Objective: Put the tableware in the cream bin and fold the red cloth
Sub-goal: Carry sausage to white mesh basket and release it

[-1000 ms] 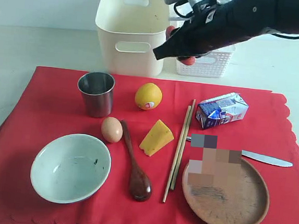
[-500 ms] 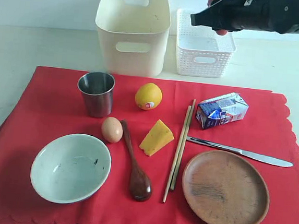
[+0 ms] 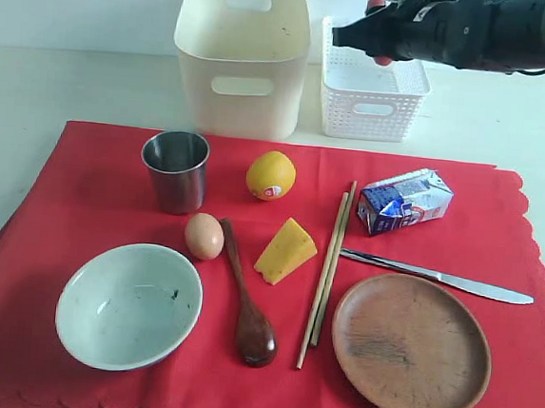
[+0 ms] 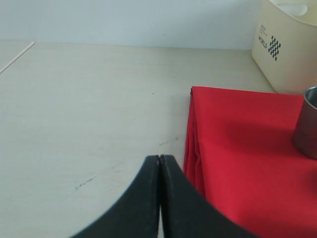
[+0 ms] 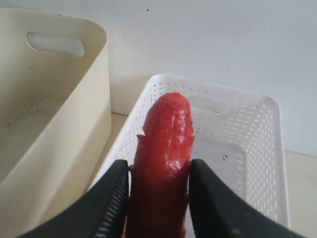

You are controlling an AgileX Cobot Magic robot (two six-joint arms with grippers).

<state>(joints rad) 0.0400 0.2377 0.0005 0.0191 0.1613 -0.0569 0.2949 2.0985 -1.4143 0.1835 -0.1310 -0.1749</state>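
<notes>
My right gripper (image 5: 159,168) is shut on a red sausage (image 5: 166,144) and hangs over the white lattice basket (image 5: 247,129), beside the cream bin (image 3: 242,58). In the exterior view the right gripper (image 3: 368,36) is at the top right. On the red cloth (image 3: 82,197) lie the steel cup (image 3: 175,170), pale bowl (image 3: 128,304), dark wooden spoon (image 3: 247,307), chopsticks (image 3: 327,266), table knife (image 3: 438,276) and brown wooden plate (image 3: 411,347). My left gripper (image 4: 160,158) is shut and empty, low over the bare table by the red cloth's folded edge (image 4: 247,163); the exterior view does not show it.
A lemon (image 3: 270,175), an egg (image 3: 204,235), a cheese wedge (image 3: 286,251) and a milk carton (image 3: 404,201) also lie on the cloth among the tableware. The white basket (image 3: 371,112) stands right of the cream bin, against the back wall.
The right arm has moved away from the front of the cream bin and swung back and right with the sausage, and now hangs over the white basket. Nothing on the cloth has moved.
</notes>
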